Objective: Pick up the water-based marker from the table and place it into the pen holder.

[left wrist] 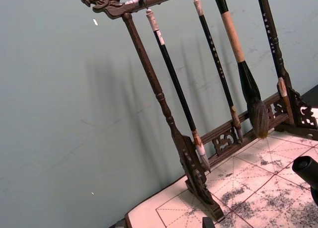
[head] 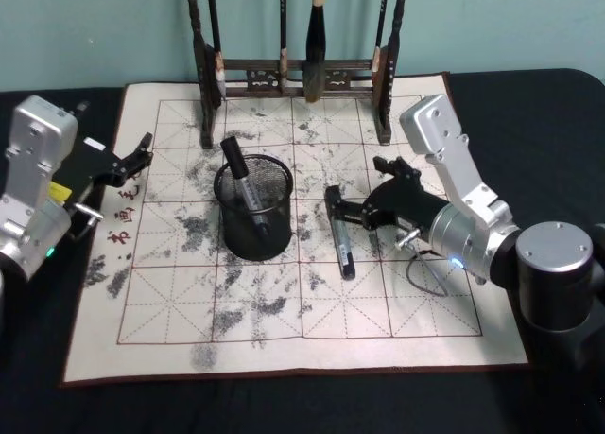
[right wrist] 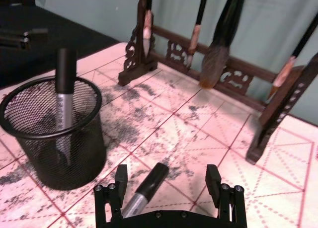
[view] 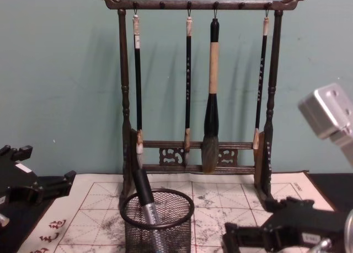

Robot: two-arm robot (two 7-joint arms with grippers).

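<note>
One marker [head: 241, 179] is already being housed in the holder [head: 236, 240], centre frame. A second marker [head: 342, 245], on the mat [head: 189, 306] just right, is being straddled by the released right gripper [right wrist: 166, 181], ungrasped; the left gripper [head: 140, 150] is idling far left.

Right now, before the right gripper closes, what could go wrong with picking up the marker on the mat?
The marker lies slanted and nearer one finger of the open right gripper, so closing may push it away. The pen holder already has a second marker leaning inside; the new one might strike it or the rim. The left gripper is parked at the left edge of the mat.
</note>
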